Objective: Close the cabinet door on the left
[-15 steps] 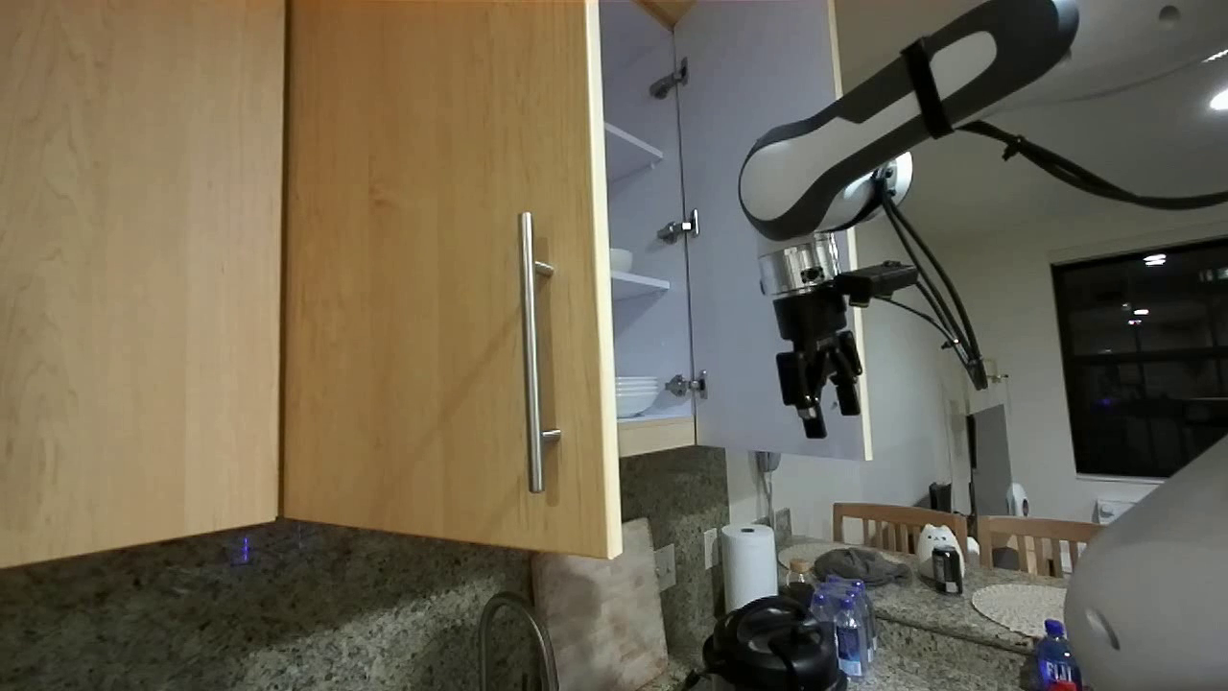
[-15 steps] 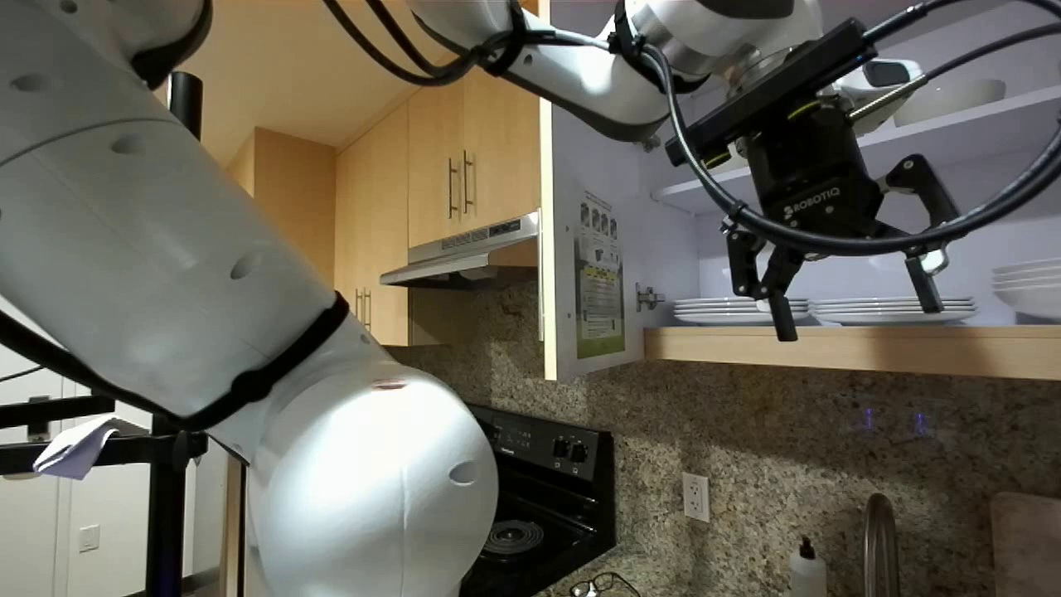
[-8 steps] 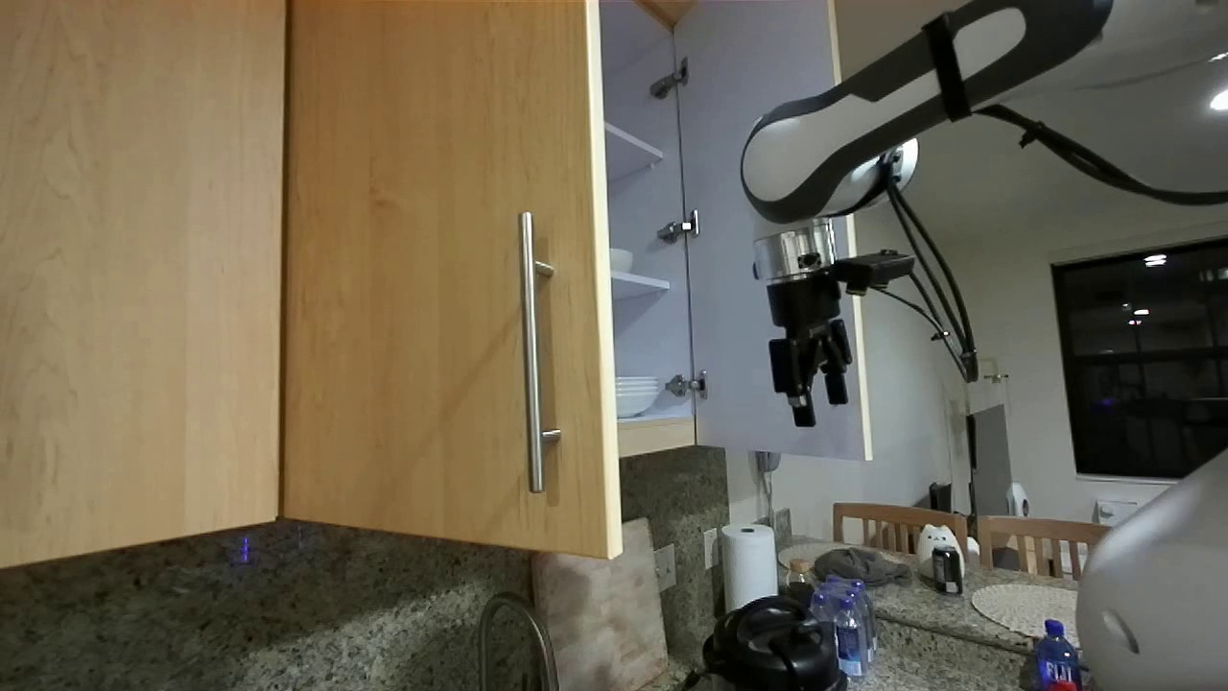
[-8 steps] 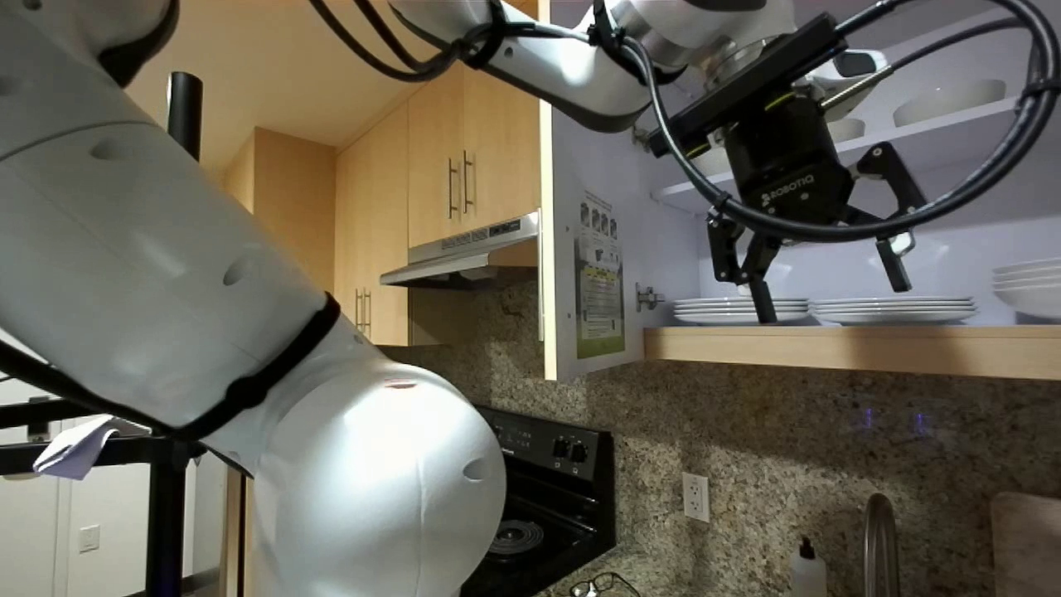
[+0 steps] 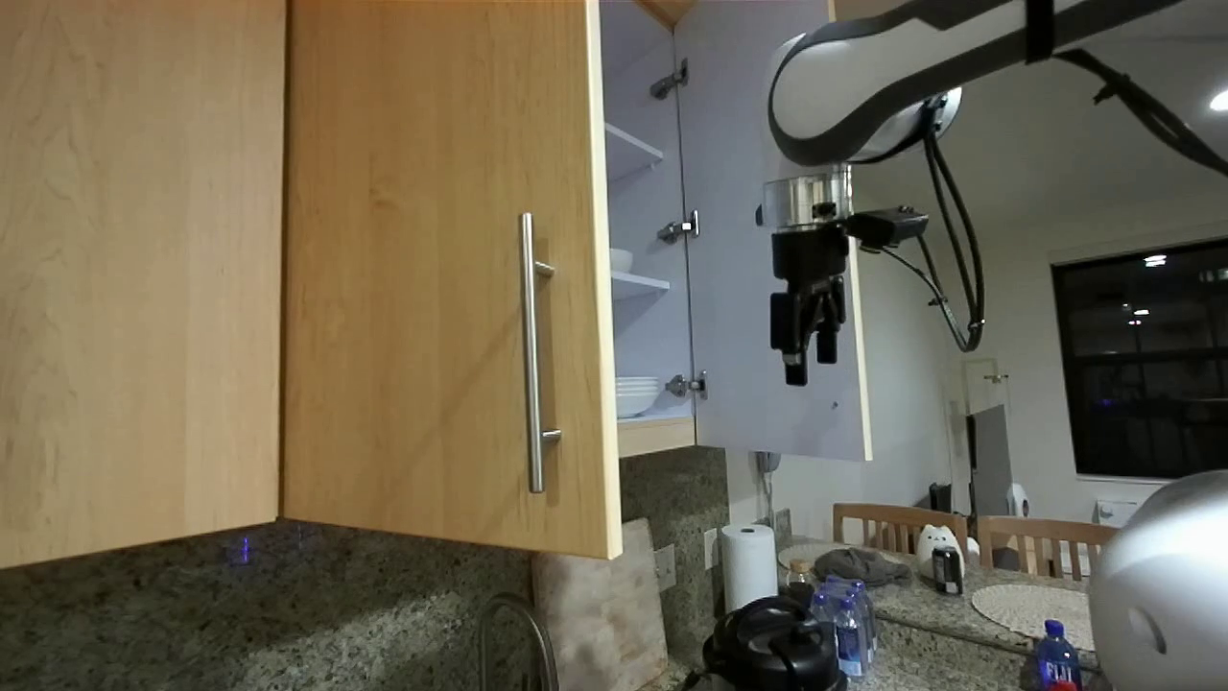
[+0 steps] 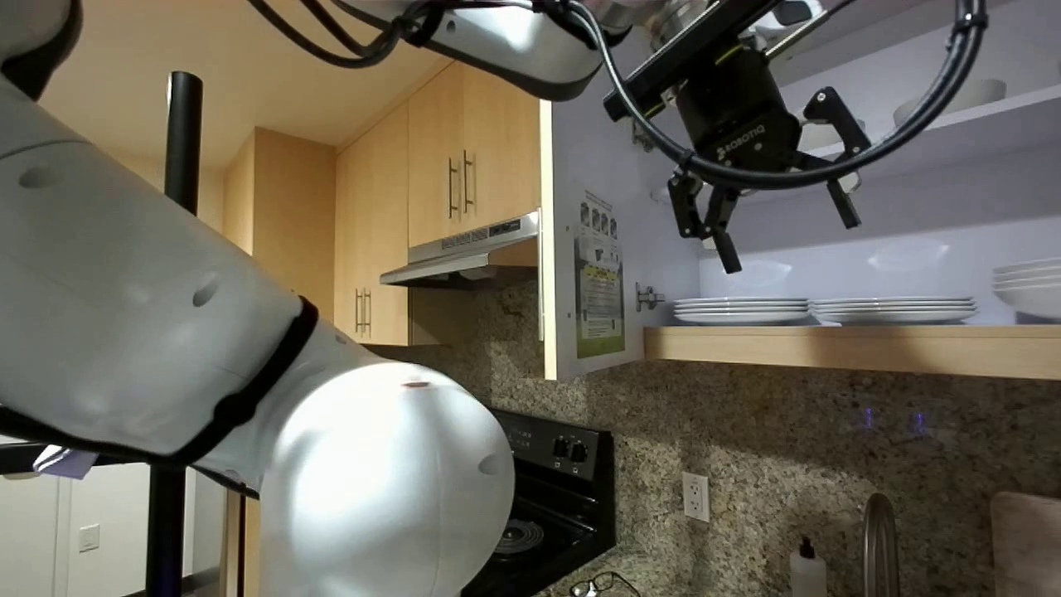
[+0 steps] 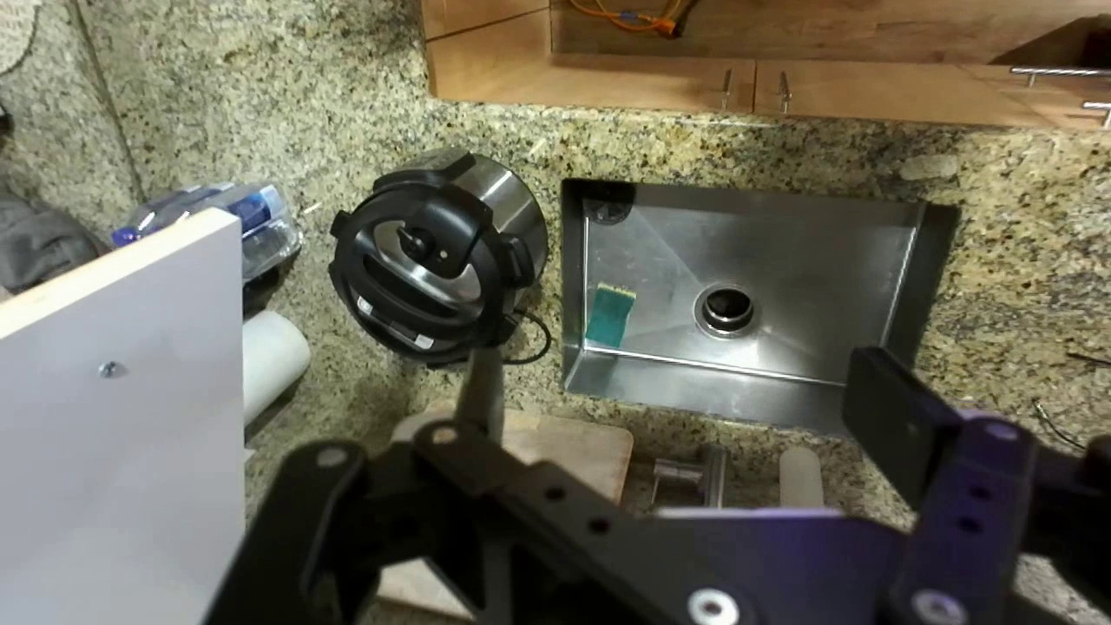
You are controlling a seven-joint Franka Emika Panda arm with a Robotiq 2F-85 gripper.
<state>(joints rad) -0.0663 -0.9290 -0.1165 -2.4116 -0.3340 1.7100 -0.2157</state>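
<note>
The cabinet door (image 5: 432, 278) — close by, at ten o'clock in an exterior view — stands open, so the closing is not yet done; the whole push seems left. It is a tall, flat panel of honey-coloured wood, with a slim, upright metal handle (image 5: 531, 355) near its free edge. Farther off, at three o'clock from the door, the gripper (image 5: 811, 363) hangs well apart from it, its fingers (image 6: 726, 251) spread, nothing held between them.

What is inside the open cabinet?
On the bottom board, two plate stacks and stacked dishes; on the upper shelf, bowls. In an exterior view, the gripper and cable hide parts of that shelf.
</note>
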